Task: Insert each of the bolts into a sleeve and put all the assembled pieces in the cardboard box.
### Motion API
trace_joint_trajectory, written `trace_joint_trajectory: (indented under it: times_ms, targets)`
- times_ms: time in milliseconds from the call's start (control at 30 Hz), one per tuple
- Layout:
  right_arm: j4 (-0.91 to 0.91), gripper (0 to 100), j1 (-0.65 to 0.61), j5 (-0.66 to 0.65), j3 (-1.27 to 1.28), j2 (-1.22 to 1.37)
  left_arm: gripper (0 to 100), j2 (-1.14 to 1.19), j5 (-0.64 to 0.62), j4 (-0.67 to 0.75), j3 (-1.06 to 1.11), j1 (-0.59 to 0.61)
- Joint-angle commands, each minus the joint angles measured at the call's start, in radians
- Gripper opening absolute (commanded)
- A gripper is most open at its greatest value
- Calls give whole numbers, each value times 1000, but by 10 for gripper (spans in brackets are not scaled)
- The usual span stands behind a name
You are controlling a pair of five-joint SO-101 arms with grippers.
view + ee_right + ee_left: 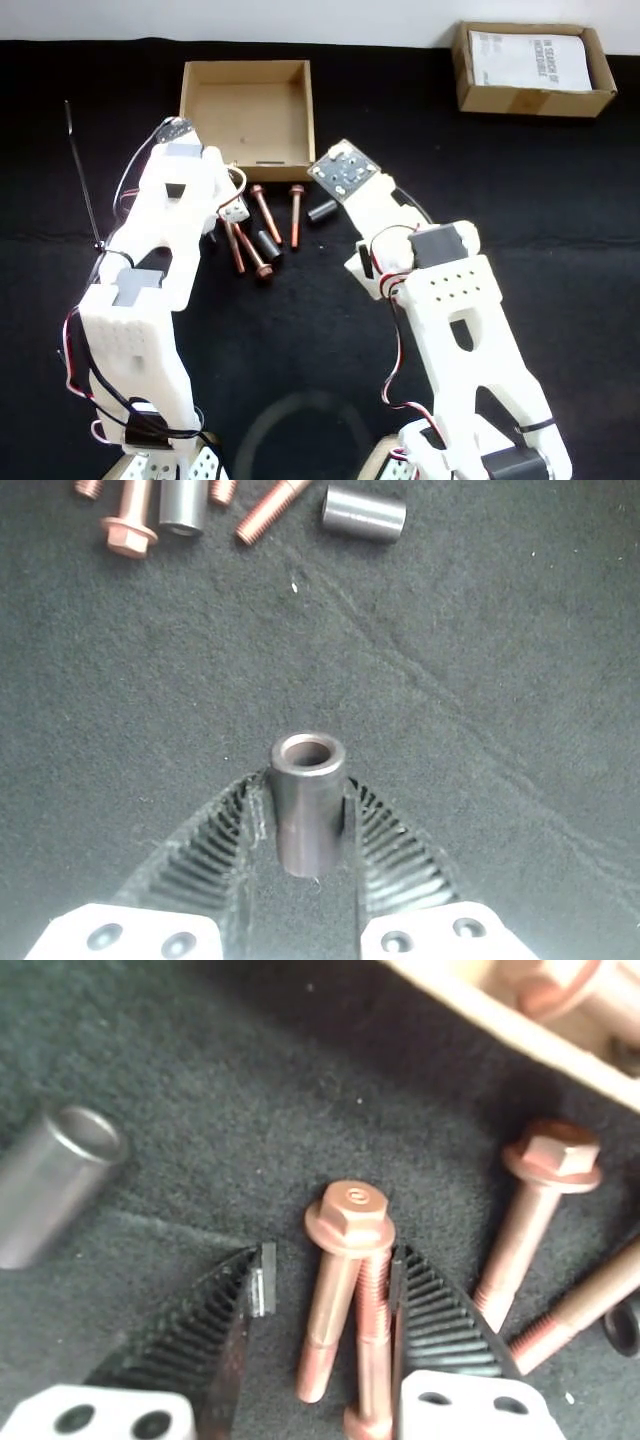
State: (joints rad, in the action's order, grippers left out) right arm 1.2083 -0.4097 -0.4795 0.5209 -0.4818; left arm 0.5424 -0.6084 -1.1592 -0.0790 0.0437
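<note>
From above, copper hex-head bolts (297,215) lie just before the square brown cardboard box (250,115); the left wrist view shows the left gripper (330,1268) spread astride two bolts; the right wrist view shows the right gripper (305,798) clamping a dark-grey metal sleeve (308,815).

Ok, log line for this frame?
left gripper: open, straddling two bolts on the cloth | right gripper: shut on sleeve, bore empty
</note>
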Motion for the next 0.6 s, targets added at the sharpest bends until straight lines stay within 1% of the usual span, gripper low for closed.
trace_joint_trajectory:
  times_ms: [0, 100, 267, 367, 433, 500, 533, 567]
  targets:
    - [-15, 8, 13, 6, -24, 2, 193, -4, -2, 29, -24, 15]
    - [-15, 8, 13, 6, -24, 2, 193, -5, -2, 31, -33, 36]
    - [-16, 8, 13, 5, -28, 2, 192, 7, 0, 28, -56, 108]
    - [-16, 8, 13, 3, -25, 4, 188, 19, 25, 25, -48, 113]
    - [-28, 8, 13, 5, -24, 4, 138, 48, 61, 26, -51, 107]
    - [-35, 8, 13, 5, -25, 4, 24, 67, 72, 25, -71, 104]
    - [-35, 8, 13, 6, -27, 4, 2, 73, 81, 20, -79, 104]
    - [-35, 8, 13, 6, -28, 4, 26, 76, 87, 5, -88, 104]
